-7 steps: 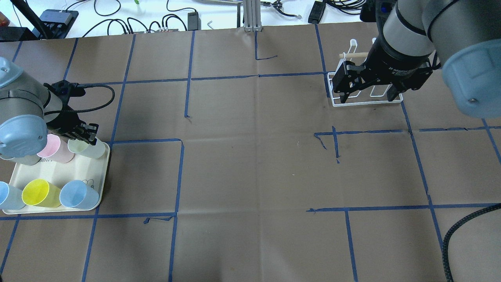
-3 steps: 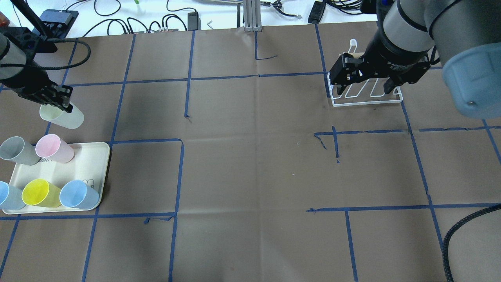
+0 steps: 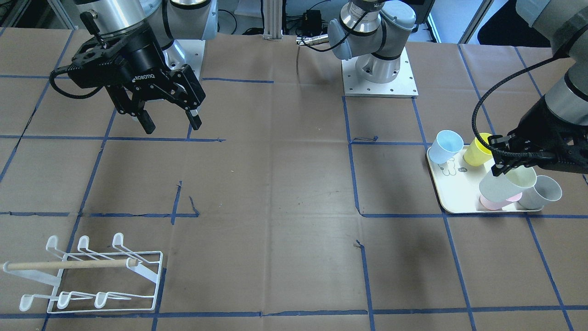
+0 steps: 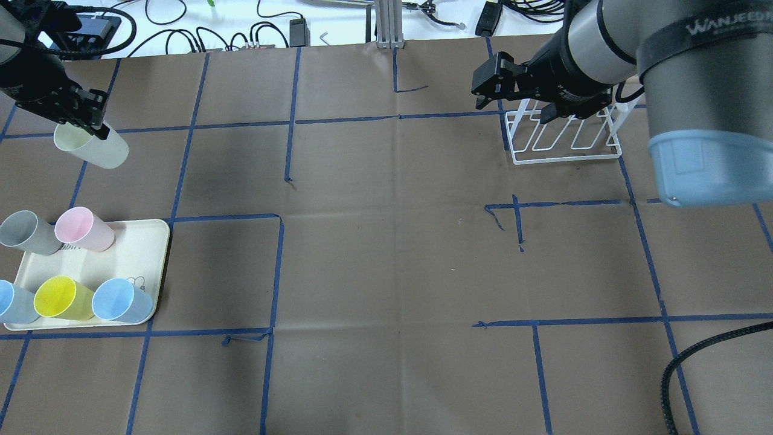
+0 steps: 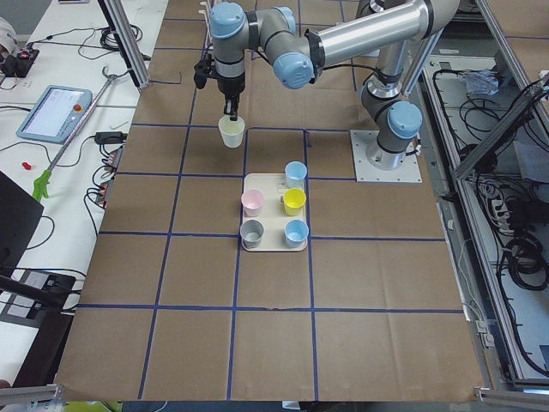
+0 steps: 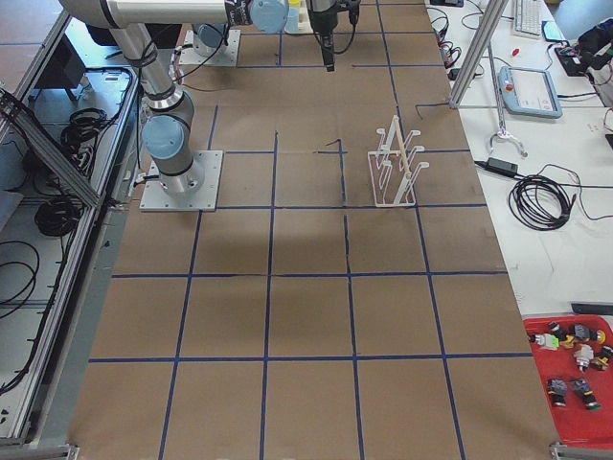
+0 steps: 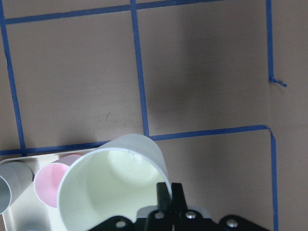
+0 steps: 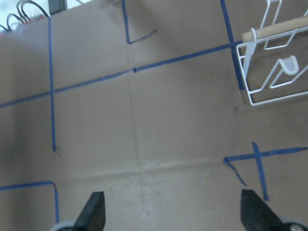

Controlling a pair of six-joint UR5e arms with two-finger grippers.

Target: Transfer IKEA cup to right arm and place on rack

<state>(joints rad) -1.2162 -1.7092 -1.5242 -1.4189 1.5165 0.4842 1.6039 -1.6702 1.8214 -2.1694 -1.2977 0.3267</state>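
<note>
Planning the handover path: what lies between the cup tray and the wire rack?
Overhead view: only bare brown paper with blue tape lines between tray and rack.

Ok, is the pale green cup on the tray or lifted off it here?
Lifted off. The jaws of the left arm are shut on its rim, and the pale green cup hangs over bare table beyond the tray.

Table (image 4: pixel 386 272) covered with brown paper (image 4: pixel 392 374), gridded with blue tape (image 4: pixel 275 272). Cream tray (image 4: pixel 130 254) set at robot's left end. White wire rack (image 3: pixel 69 265) set far right, well apart. Two base plates (image 3: pixel 380 85) seated along robot's edge.
</note>
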